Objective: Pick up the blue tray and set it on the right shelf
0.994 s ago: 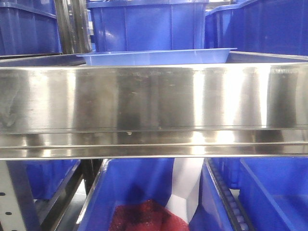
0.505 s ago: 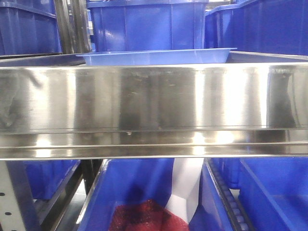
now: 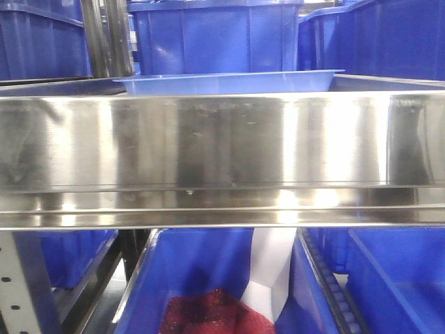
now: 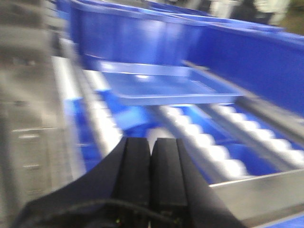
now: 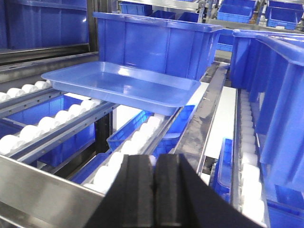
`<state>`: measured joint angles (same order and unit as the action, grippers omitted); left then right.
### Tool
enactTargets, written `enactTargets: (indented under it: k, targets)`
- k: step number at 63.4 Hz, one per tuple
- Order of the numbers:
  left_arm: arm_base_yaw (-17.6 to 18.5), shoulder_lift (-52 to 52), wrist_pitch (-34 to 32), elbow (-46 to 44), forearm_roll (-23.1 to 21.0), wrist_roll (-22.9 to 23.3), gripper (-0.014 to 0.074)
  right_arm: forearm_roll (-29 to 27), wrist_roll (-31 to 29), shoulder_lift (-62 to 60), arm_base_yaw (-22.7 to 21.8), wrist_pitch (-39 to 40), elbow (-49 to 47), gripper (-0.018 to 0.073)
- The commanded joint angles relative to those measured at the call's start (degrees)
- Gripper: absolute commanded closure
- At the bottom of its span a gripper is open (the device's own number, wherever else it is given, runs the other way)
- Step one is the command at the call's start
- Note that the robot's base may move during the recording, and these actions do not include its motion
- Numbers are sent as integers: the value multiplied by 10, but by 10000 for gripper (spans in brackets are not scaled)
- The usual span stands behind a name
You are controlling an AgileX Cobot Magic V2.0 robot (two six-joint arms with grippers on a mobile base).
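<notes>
One blue tray (image 5: 121, 87) resting on shelf (image 3: 222, 139) rollers ahead of both grippers, left (image 4: 151, 156) and right (image 5: 155, 173), each closed and empty; placement apparently done

Glossy plastic tray (image 5: 124, 85), seemingly brushed-steel shelf (image 3: 222, 142)

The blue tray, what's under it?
The blue tray sits on white rollers of the shelf rails. Through the gaps below you see a lower blue bin. What's directly beneath the tray's middle is covered.

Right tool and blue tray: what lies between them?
In the right wrist view, only white rollers on their rails lie between the shut right tool and the blue tray; the tray rests on them.
</notes>
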<state>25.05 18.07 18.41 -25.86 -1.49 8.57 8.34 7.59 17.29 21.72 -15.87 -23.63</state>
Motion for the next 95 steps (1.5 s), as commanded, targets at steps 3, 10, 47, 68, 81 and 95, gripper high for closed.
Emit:
enactTargets:
  k: [3, 10, 47, 68, 81, 95]
  targets:
    - [-75, -33, -23, 0, -34, -76, 645, 7, -7, 3, 1, 55, -16, 503]
    - [-145, -76, -82, 64, -34, -75, 645, 7, -7, 3, 1, 55, -16, 503]
    - [-226, -195, -296, 293, -34, -75, 645, 7, -7, 3, 1, 55, -16, 503]
    - [-226, -195, -296, 293, -34, -75, 645, 7, -7, 3, 1, 55, -16, 503]
    - [-226, -195, -296, 293, -34, -75, 645, 7, -7, 3, 1, 55, -16, 503]
    - [-226, -195, -296, 293, -34, -75, 645, 9, -7, 3, -2, 64, -16, 503]
